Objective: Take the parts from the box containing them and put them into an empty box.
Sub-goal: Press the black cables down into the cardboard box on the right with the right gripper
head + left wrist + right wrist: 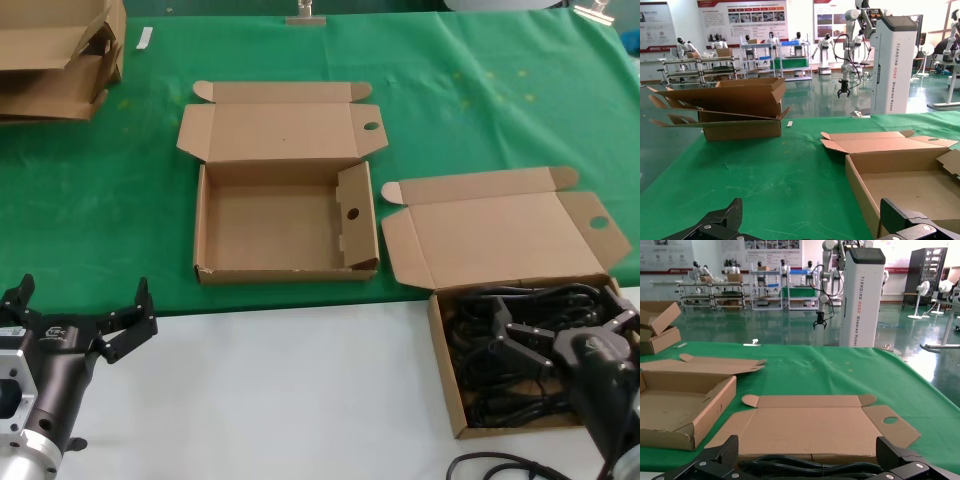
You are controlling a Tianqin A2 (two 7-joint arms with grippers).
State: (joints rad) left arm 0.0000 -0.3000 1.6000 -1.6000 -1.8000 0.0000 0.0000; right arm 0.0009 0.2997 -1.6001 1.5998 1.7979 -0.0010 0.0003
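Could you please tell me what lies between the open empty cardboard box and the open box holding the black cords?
Only bare green tablecloth: in the head view, nothing sits between the empty brown cardboard box and the brown cardboard box of black power cords.

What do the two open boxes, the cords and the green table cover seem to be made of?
Empty box and the box containing them: plain brown cardboard, matte, with fold creases and die-cut holes. Power cords: black, probably rubber or plastic sheathing with a dull sheen, looped loosely. Green table cover: looks like felt or woven cloth, matte, scuffed with pale marks. The right tool, open, hangs over the cords; the left tool, open, waits aside.
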